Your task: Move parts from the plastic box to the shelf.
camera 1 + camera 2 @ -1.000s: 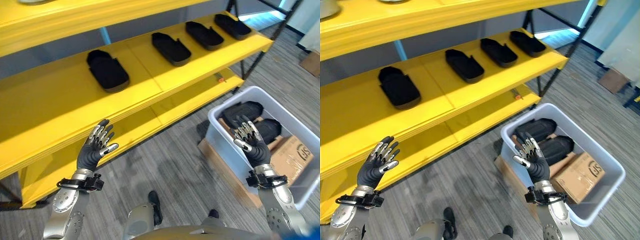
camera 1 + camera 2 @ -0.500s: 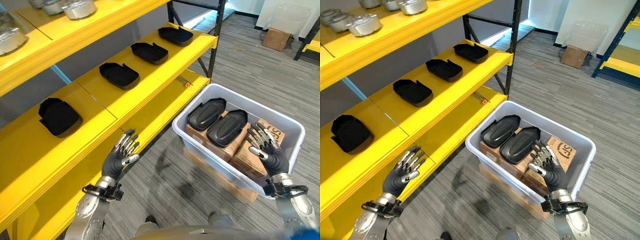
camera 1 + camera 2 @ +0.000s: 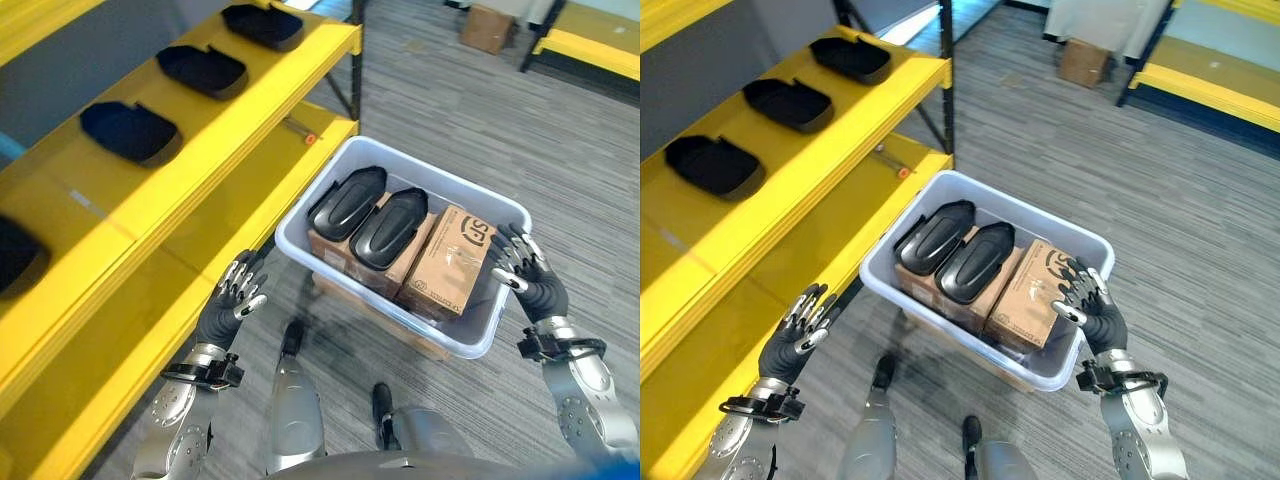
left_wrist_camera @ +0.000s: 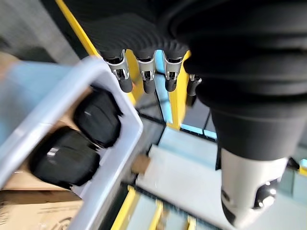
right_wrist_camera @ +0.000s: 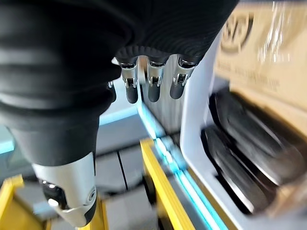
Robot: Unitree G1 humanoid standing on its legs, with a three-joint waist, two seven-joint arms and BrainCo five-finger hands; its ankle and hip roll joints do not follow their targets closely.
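A pale plastic box (image 3: 300, 252) stands on a cardboard base in front of me. Two black shell-shaped parts (image 3: 347, 201) (image 3: 391, 226) lie side by side in it on a cardboard carton (image 3: 455, 260). More black parts (image 3: 130, 132) (image 3: 203, 70) (image 3: 262, 25) rest in a row on the yellow shelf (image 3: 190, 160). My left hand (image 3: 230, 305) hangs open to the left of the box, apart from it, with nothing in it. By the box's right rim my right hand (image 3: 527, 277) is open too, fingers spread, holding nothing.
The yellow rack's lower shelf (image 3: 240, 215) runs close along the box's left side. A black upright post (image 3: 943, 100) stands at the rack's end. A cardboard box (image 3: 1085, 62) and another yellow rack (image 3: 1200, 85) sit far across the grey floor.
The camera has swung right, so the box now sits in the middle of the view. Both hands stay open; the right one has come up beside the box's right rim.
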